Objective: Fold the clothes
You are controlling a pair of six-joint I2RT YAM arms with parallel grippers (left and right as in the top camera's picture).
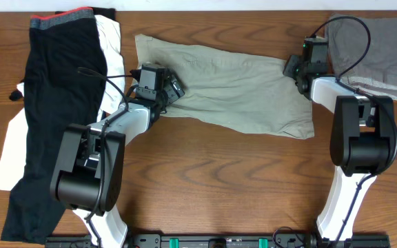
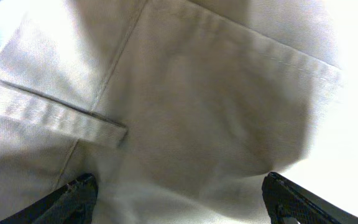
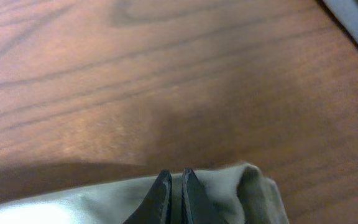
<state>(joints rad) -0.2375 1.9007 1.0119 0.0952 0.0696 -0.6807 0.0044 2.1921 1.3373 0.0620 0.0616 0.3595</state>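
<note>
I see my left claw [image 2: 179,202] spread open over the shorts [image 1: 233,86]; right claw [image 3: 175,193] pinches their edge, fingers partly cut off

**Surfaces as you saw them.** The shorts [image 1: 233,83] were matt khaki cloth. Up close they showed a fine, even weave, stitched seams and a belt loop [image 2: 55,115] of the same fabric. The table [image 1: 219,172] you worked on was grained wood, smooth, with a soft sheen. The black garment [image 1: 43,103], the white garment [image 1: 110,38] and the grey garment [image 1: 384,41] were all matt cloth. The fingers [image 2: 73,199] of your left gripper [image 2: 178,186] looked like matt black plastic, slightly rough along the edges.
</note>
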